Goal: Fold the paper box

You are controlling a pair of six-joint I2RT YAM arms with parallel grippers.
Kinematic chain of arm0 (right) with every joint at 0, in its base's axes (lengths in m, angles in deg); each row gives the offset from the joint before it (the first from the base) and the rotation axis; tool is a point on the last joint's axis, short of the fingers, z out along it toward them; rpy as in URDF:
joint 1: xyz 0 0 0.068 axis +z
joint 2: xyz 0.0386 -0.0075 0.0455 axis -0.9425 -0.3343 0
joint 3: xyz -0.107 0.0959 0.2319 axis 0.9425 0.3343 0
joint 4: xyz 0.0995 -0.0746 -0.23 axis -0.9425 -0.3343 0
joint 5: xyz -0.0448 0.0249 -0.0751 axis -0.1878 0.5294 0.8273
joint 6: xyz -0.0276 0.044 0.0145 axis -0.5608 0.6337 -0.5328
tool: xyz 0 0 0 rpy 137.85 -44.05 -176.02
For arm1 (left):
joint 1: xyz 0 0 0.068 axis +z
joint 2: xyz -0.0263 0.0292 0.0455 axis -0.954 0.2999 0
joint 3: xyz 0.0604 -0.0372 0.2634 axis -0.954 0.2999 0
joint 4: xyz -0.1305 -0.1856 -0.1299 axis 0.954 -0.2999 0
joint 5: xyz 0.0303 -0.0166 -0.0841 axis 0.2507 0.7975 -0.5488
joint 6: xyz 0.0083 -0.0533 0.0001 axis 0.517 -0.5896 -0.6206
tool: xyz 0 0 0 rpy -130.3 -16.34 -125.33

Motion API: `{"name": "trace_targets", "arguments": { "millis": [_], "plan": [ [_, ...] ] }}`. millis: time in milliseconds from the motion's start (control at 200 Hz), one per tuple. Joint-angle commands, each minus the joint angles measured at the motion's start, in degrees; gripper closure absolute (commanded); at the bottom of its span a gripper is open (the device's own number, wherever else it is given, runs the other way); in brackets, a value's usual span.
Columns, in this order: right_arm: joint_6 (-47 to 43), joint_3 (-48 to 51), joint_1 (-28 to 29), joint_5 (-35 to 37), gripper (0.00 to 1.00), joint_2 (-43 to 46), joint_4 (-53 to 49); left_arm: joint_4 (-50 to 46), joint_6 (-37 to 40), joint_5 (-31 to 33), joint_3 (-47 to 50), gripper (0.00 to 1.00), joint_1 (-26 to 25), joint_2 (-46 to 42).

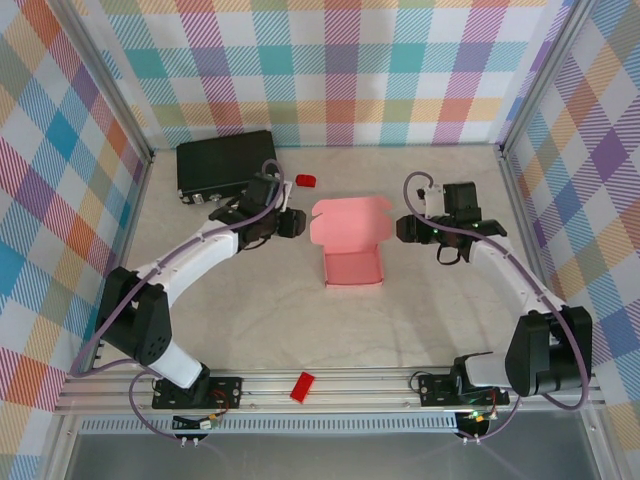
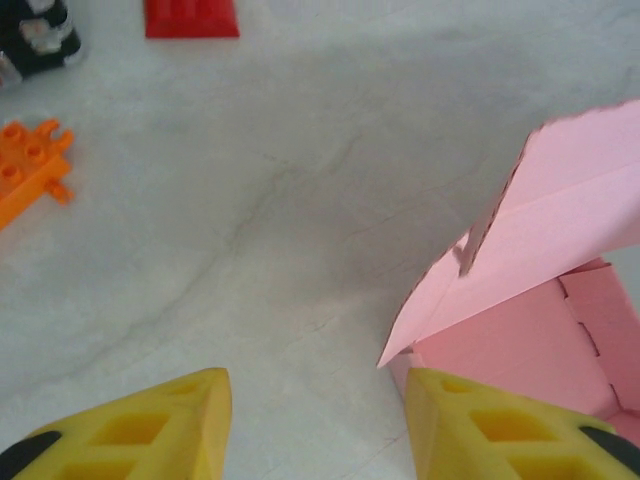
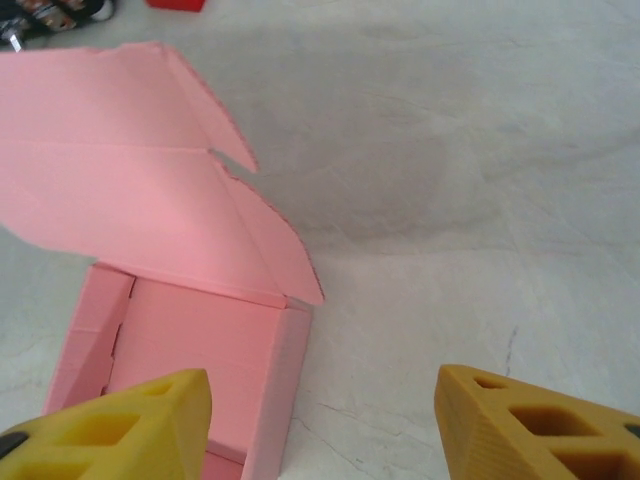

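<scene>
Left gripper and right gripper hang open and empty either side of the paper box at mid-table, its tray formed, its lid yet unclosed and apparently untucked.

One paper box is counted on the desk. Two red plastic pieces are counted: the far red piece and the near red piece. One orange studded piece is seen, and one black case. Two grippers are counted, the left gripper and the right gripper.
</scene>
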State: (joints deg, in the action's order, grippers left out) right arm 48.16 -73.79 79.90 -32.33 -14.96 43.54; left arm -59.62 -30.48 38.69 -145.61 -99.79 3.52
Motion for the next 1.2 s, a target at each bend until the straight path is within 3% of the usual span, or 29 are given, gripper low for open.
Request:
{"name": "trace_targets", "arguments": {
  "millis": [0, 150, 345, 435, 635, 805, 1195],
  "plan": [
    [-10.9, -1.6, -0.6, -6.8, 0.36, -1.0, 2.7, -3.0, 6.9, -9.7, -2.7, 0.46, 2.7, 2.1],
    [-12.8, -2.7, -2.7, -12.1, 0.32, -2.5, 2.7, -3.9, 11.2, -16.0, -5.5, 0.35, 5.1, 4.7],
    [-19.7, -11.3, -3.9, -21.4, 0.34, -11.2, -8.3, -3.1, 15.4, -18.5, -6.9, 0.27, 5.4, 7.2],
    [-20.5, -13.3, -4.1, -22.5, 0.36, -14.1, -8.8, -2.4, 16.7, -18.6, -7.3, 0.26, 5.4, 8.5],
    [-21.3, -14.6, -4.1, -17.5, 0.37, -17.0, -6.0, -2.0, 17.6, -20.2, -9.6, 0.27, 5.4, 11.7],
    [-27.6, -14.8, -4.0, -21.5, 0.37, -18.8, -7.5, -2.5, 17.6, -22.6, -11.2, 0.3, 5.4, 13.7],
    [-30.9, -18.4, -3.8, -20.6, 0.4, -23.2, -9.4, -3.1, 17.2, -23.9, -13.6, 0.4, 4.6, 17.2]
  ]
}}
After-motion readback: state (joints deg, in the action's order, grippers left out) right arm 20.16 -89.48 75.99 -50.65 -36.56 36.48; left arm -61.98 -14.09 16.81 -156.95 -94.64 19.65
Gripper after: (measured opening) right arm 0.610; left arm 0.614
